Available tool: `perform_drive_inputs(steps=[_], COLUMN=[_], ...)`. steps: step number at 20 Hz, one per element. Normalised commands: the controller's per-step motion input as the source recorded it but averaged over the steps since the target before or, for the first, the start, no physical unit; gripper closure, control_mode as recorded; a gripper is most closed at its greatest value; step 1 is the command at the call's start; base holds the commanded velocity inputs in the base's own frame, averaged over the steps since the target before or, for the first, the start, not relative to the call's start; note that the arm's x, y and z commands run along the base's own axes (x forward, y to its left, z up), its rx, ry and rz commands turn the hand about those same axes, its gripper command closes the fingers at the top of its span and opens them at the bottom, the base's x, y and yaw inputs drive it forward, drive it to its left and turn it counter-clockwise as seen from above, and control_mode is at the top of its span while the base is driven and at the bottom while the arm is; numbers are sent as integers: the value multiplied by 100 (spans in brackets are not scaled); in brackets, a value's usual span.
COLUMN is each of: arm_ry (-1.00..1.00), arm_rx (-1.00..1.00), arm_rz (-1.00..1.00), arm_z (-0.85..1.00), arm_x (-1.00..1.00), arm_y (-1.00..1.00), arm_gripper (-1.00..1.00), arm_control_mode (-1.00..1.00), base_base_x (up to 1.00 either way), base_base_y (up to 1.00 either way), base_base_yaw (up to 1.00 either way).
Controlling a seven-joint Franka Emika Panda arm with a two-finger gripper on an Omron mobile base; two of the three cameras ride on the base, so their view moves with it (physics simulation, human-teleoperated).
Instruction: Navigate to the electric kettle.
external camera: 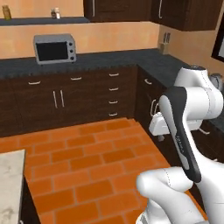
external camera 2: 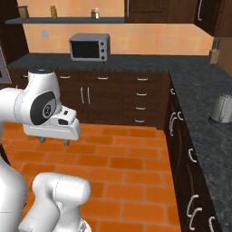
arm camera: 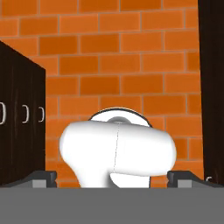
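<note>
Gripper (arm camera: 112,178) empty, over brick floor (arm camera: 131,65).
Fingertips (arm camera: 43,178) are seen spread wide apart, nothing held or touched; electric kettle (external camera 2: 222,108) stands on right worktop (external camera 2: 199,90).

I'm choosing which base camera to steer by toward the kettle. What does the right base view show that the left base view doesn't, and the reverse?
Right base view alone: the electric kettle, partly cut off by the right edge, on the right-hand counter, and a wall outlet below the shelf.

Left base view alone: a pale stone countertop corner at lower left; the kettle is just a sliver behind the arm.

Both: the silver toaster oven on the back counter, the dark cabinets, the orange brick floor, a knife block in the corner, and shelf jars.
</note>
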Motion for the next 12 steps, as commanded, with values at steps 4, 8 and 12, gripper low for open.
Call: perform_drive_inputs(steps=[4, 8, 12], arm_ry=[0, 0, 0], arm_rx=[0, 0, 0], arm_rz=[0, 0, 0], arm_z=[0, 0, 0], arm_x=[0, 0, 0], arm_y=[0, 0, 0], arm_gripper=[-100, -100, -100], arm_control_mode=[100, 100, 100], base_base_x=[100, 100, 83], base_base_y=[0, 1, 13], base_base_yaw=[-14, -36, -54])
